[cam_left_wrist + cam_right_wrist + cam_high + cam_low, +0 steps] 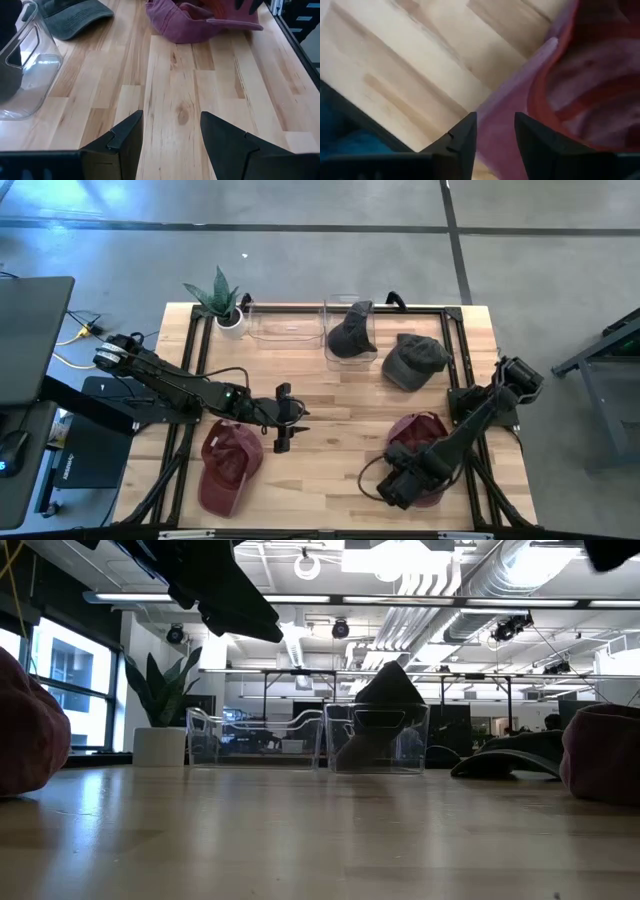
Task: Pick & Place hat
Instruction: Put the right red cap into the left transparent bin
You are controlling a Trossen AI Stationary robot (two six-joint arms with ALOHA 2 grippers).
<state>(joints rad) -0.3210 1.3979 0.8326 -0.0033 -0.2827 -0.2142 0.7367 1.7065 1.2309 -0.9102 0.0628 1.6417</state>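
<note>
— Maroon cloth: from above, where is it lying against your claws?

— I am hanging my right gripper (398,488) over the near edge of the maroon hat (420,442) at the table's (330,405) front right. My left gripper (283,420) is hovering mid-table, empty, with a second maroon hat (228,463) just beside it toward the front left.

— And level with the table?

— A dark hat (385,690) is sitting in the clear bin (378,738), a grey hat (505,756) is lying right of it, and a plant (165,700) is standing at the back left.

— Your left wrist?

— My fingers (122,137) are standing apart over bare wood, the maroon hat well ahead.

— Your right wrist?

— My fingers (465,137) are gaping slightly, gripping nothing, with the hat's brim lying between and beyond them.
</note>
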